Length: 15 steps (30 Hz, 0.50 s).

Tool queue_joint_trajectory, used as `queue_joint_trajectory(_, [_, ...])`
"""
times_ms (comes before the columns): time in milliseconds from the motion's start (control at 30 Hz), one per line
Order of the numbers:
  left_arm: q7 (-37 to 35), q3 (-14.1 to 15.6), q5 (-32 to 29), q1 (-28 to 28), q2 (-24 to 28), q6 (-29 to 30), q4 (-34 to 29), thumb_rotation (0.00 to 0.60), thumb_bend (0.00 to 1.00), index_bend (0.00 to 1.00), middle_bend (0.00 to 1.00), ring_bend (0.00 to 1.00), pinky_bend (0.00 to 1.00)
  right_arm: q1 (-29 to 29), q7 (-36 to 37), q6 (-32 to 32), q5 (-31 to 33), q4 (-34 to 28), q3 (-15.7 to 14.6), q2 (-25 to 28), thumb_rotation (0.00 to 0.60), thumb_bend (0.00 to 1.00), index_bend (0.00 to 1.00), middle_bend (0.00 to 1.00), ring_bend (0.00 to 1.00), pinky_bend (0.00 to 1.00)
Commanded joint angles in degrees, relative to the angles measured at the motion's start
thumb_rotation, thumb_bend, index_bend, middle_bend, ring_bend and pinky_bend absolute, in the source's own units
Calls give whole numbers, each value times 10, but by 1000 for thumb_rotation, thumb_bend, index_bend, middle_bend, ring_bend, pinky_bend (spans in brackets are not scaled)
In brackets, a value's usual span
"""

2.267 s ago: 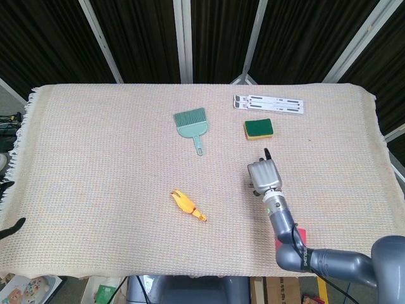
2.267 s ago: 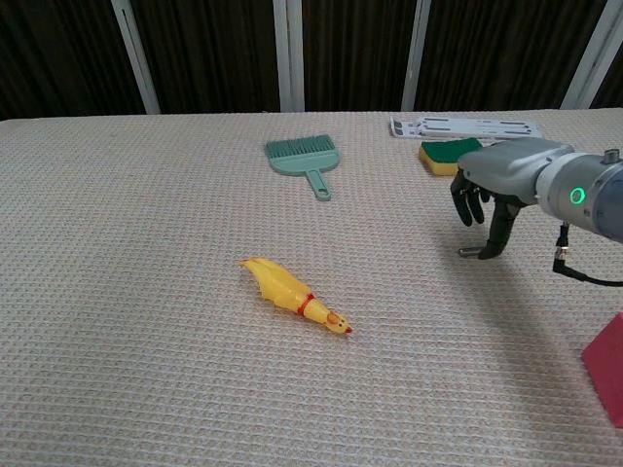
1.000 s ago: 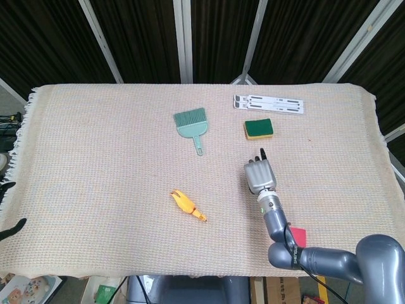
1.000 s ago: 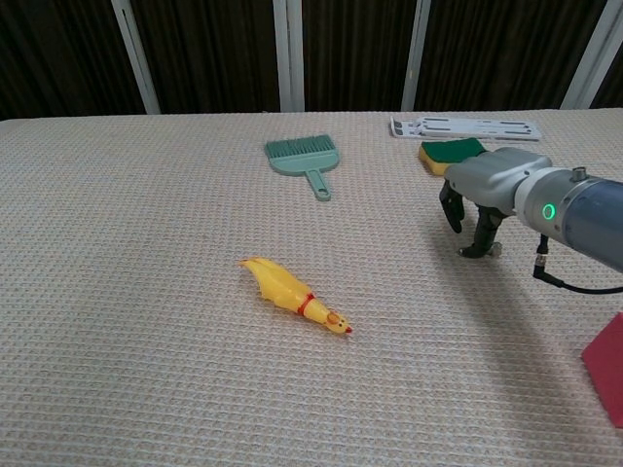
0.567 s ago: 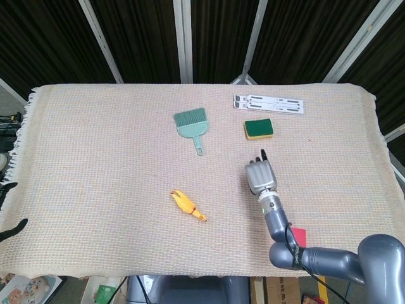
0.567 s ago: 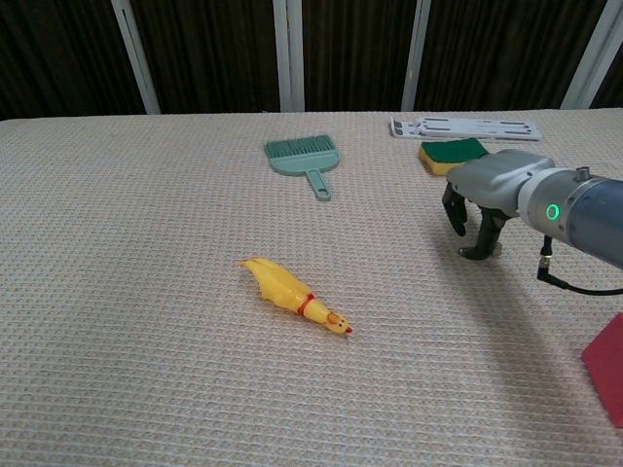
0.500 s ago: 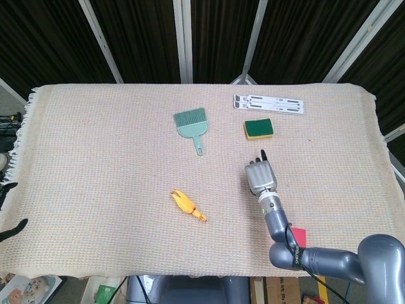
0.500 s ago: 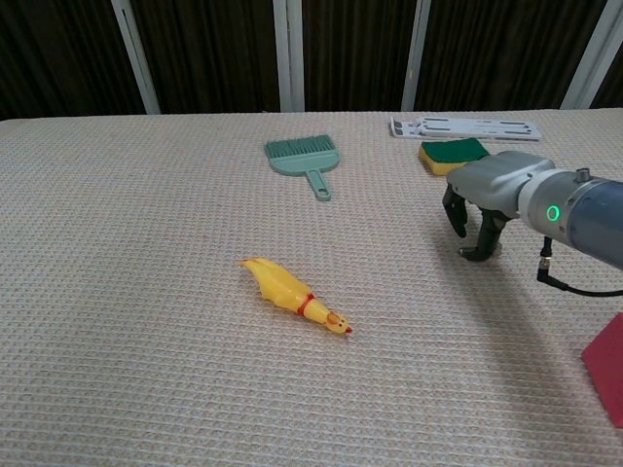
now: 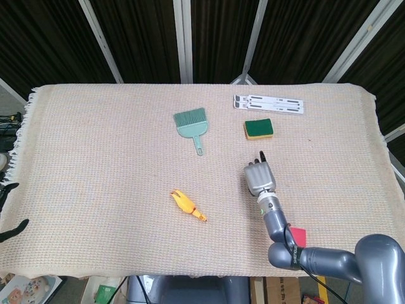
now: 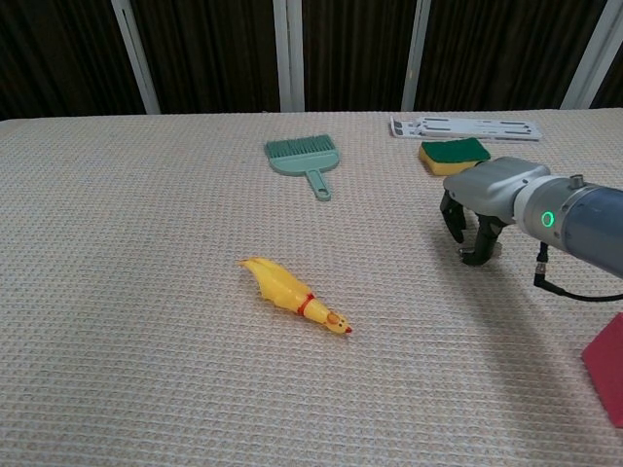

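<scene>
On the cloth-covered surface point(image 9: 95, 158) we see, from the left, a yellow rubber chicken point(image 9: 188, 205) lying flat, a green brush point(image 9: 192, 124) farther back, then a sponge point(image 9: 258, 128) and a white stand point(image 9: 268, 104) beyond it. A red card point(image 10: 607, 367) lies at the near right edge. Nothing stands between our hand and the sponge.

The sponge lies behind the right hand point(image 10: 474, 216), near but apart from it. The chicken is well off to the hand's left.

Our right hand hangs palm down low over the surface, fingers point(image 10: 451, 222) curled downward and apart, holding nothing. Its forearm point(image 10: 574, 223) comes in from the right. We can see only the fingers of the left hand, at the far left.
</scene>
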Motion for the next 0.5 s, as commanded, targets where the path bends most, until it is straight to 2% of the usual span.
queue_joint_trajectory(33, [0, 0, 0, 0, 0, 0, 0, 600, 264, 217, 25, 0, 0, 1, -3, -1, 2, 1, -1, 0, 600, 282, 581, 373, 249, 40])
queue_joint_trajectory(500, [-3, 5, 9, 0, 2, 0, -2, 600, 264, 220, 26, 0, 0, 8, -18, -6, 17, 4, -3, -1, 600, 317, 585, 374, 249, 42])
